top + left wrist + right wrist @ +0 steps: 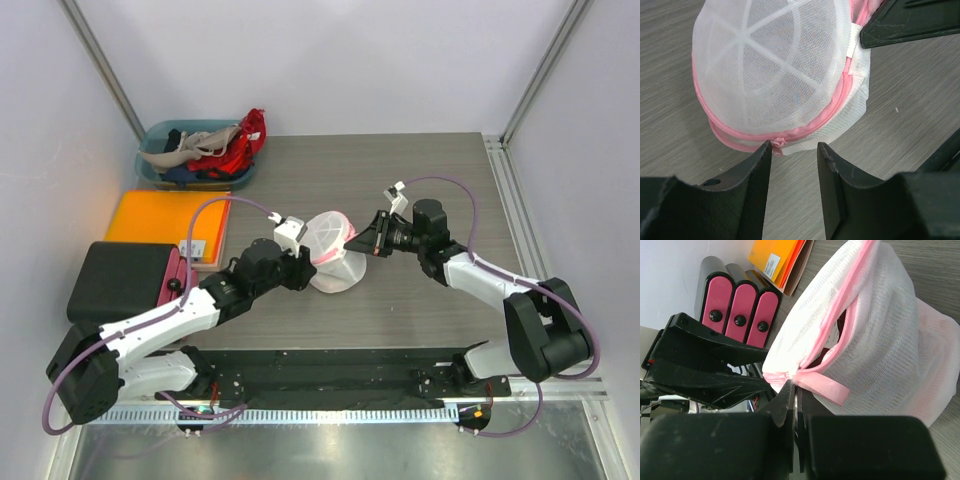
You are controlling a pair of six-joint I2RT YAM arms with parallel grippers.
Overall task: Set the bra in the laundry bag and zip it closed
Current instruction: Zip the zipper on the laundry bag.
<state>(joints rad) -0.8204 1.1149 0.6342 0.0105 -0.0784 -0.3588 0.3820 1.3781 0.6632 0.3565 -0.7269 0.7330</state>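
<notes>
"What's over on the left?"

"A black case [125,280] with a pink side. Behind it lies an orange folder [165,218], and a teal bin [195,155] heaped with clothes sits in the far corner."

"And that arm's pincer?"

"The left pincer [794,150] is up off the table at the near-left side of the laundry bag [330,245]. Its jaws are parted a moderate way and grip nothing. The zip pull [777,145] lies just off the tip of one finger, at the mouth of the gap."

"Where's the bag itself?"

"It's in the middle of the grey surface [420,170], between the two arms. It's a domed white mesh pouch with pink zip trim running round its edge."

"And on the right?"

"The right pincer [796,390] is clamped tight on the bag's edge, right beside a pink ribbon loop [827,386]. Just above that grip the two pink trims stand a little apart, with a dark slit between them."
</notes>
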